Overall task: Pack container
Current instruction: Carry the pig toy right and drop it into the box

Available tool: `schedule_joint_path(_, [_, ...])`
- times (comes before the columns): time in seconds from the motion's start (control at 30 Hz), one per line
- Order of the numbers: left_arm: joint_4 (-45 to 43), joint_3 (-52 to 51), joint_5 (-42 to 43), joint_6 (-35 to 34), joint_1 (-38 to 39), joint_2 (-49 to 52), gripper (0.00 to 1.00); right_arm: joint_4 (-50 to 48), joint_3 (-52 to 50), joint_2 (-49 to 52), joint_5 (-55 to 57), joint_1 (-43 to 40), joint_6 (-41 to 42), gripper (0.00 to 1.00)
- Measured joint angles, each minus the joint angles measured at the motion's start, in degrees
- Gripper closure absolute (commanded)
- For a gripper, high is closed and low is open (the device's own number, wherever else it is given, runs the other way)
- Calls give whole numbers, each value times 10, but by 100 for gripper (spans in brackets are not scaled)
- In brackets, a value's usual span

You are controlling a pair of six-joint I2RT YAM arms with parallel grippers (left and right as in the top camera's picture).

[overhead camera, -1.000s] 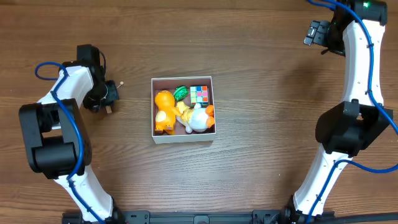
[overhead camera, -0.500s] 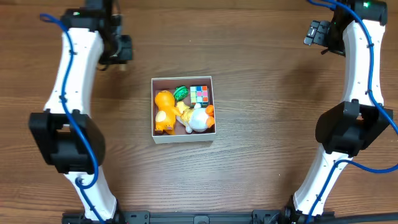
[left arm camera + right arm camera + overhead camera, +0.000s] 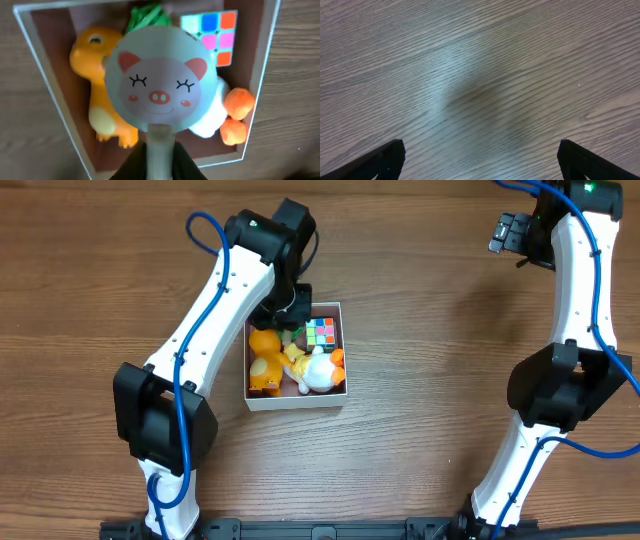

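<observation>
The container (image 3: 296, 403) is a square white-walled box with a brown inside (image 3: 50, 30) at the table's middle. It holds an orange dinosaur (image 3: 264, 360) (image 3: 87, 55), a green toy (image 3: 145, 12), a colour cube (image 3: 321, 332) (image 3: 220, 35) and a white toy with orange feet (image 3: 318, 372) (image 3: 235, 112). My left gripper (image 3: 288, 305) (image 3: 160, 152) is shut on the stem of a round pale pig-face toy (image 3: 160, 85), held over the box's far left part. The overhead view hides that toy under the gripper. My right gripper (image 3: 510, 235) (image 3: 482, 160) is open and empty.
The wooden table (image 3: 430, 380) surrounds the box. The right arm stands along the right side, its gripper at the far right corner over bare wood (image 3: 480, 75).
My left arm has swung from the far left of the table to above the container's far left part. The right arm has not moved.
</observation>
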State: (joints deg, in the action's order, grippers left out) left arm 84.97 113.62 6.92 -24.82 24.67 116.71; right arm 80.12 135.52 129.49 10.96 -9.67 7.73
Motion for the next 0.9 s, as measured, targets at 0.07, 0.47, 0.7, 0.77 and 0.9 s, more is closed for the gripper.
schedule_joint_path(0.07, [5, 0, 0, -15, 0, 0, 83, 0, 0, 0, 0, 0, 0, 0])
schedule_joint_path(0.47, [-54, -56, -1, -29, 0, 0, 13, 0, 0, 0, 0, 0, 0, 0])
schedule_joint_path(0.7, [-49, -26, -2, -18, -23, 2, 0, 0, 0, 0, 0, 0, 0, 0])
schedule_joint_path(0.77, [-21, 27, -16, -18, -40, 2, 0, 0, 0, 0, 0, 0, 0, 0])
schedule_joint_path(0.9, [54, 116, -95, -14, -49, -3, 0, 0, 0, 0, 0, 0, 0, 0])
